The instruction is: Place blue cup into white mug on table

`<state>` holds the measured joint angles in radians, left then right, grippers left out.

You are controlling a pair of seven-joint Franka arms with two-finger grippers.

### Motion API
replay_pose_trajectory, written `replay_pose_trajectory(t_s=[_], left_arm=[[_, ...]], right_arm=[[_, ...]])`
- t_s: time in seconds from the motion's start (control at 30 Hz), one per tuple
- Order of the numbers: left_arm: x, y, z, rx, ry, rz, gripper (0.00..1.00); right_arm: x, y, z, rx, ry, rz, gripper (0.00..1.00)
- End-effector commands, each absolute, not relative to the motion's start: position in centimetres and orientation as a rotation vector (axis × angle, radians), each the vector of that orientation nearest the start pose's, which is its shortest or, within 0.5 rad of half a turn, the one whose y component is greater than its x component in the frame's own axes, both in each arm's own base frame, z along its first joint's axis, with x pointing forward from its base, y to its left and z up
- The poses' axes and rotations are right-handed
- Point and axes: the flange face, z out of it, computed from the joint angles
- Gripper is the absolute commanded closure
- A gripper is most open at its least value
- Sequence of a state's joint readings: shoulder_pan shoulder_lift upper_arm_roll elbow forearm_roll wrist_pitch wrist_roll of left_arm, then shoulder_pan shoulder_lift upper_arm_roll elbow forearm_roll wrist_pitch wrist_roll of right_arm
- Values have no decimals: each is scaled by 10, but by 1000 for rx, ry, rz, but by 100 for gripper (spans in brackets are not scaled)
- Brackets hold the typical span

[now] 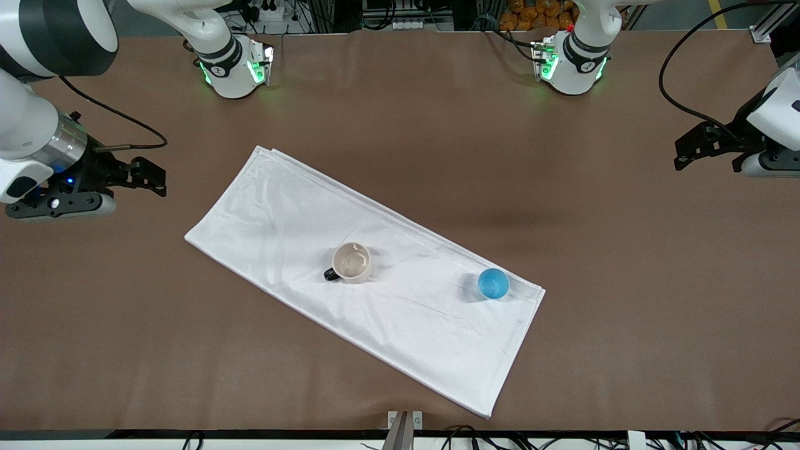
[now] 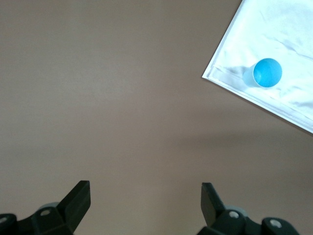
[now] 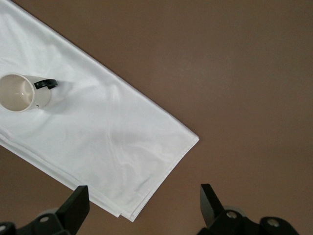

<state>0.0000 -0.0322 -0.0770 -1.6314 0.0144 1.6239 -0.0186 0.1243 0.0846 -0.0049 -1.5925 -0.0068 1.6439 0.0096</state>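
Table (image 1: 625,281): white mug (image 1: 352,262), blue cup (image 1: 493,283) empty on cloth (image 1: 300,231); left gripper (image 1: 690,150), right gripper (image 1: 150,177) released.

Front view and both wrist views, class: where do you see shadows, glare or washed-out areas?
Front view: the white mug and blue cup cast soft shadows on the white cloth, and green base lights tint the table. Left wrist view: the cloth looks washed out; the open left pincer is dark. Right wrist view: the mug's inside shows glare above the open right pincer.
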Motion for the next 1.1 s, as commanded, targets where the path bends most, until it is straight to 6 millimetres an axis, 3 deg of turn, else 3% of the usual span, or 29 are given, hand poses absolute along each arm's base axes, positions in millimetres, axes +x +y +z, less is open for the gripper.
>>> replay_pose_trajectory(t_s=[0.0, 0.33, 0.53, 0.9, 1.07], left_arm=[[547, -41, 625, -3100, 130, -36, 0], [551, -45, 631, -3101, 122, -60, 0], [556, -36, 619, -3103, 109, -26, 0], [593, -50, 544, -3124, 119, 113, 0], [606, -71, 507, -3133, 146, 118, 0]], right_arm=[[579, 70, 576, -3146, -185, 50, 0], [580, 75, 571, -3145, -206, 64, 0], [581, 77, 568, -3141, -252, 72, 0], [582, 76, 567, -3138, -281, 77, 0], [585, 78, 561, -3135, -302, 89, 0]])
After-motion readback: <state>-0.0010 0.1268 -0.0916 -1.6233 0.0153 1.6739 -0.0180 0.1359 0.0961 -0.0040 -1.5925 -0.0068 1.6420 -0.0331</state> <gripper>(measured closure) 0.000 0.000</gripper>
